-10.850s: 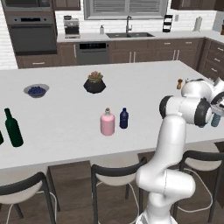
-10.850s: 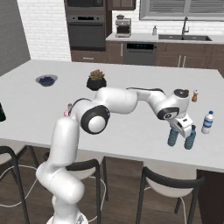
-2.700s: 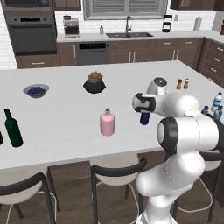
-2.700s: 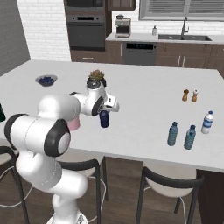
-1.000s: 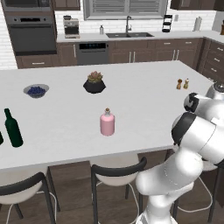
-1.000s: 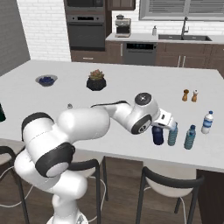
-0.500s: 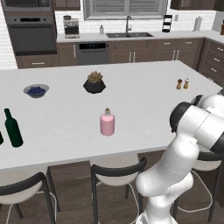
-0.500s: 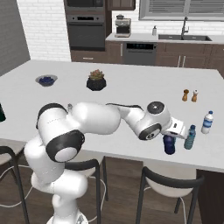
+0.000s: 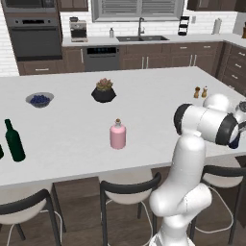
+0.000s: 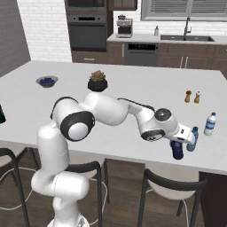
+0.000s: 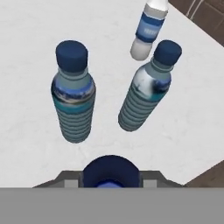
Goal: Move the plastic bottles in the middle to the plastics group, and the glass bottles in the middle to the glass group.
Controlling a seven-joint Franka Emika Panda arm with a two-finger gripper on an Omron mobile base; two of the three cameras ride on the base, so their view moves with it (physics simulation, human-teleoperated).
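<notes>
While scanning left to right: green wine bottle (image 9: pixel 14 141) upright at far left, contents unreadable; pink bottle (image 9: pixel 117 135) stoppered mid-counter; water bottles (image 11: pixel 73 98) capped near right edge. Navy bottle (image 10: pixel 177 150) clamped in gripper (image 10: pixel 182 142), standing beside them, body mostly hidden behind fingers. Arm stretched low, rightward.

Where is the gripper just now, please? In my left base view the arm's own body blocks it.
Observer: In the right base view the gripper is closed on the dark navy bottle, near the front right edge of the counter.
Operator: Thank you. Is it close to the plastics group?
Observer: Yes. The hand view shows a teal ribbed bottle and a silvery ribbed bottle standing upright just beyond it.
</notes>
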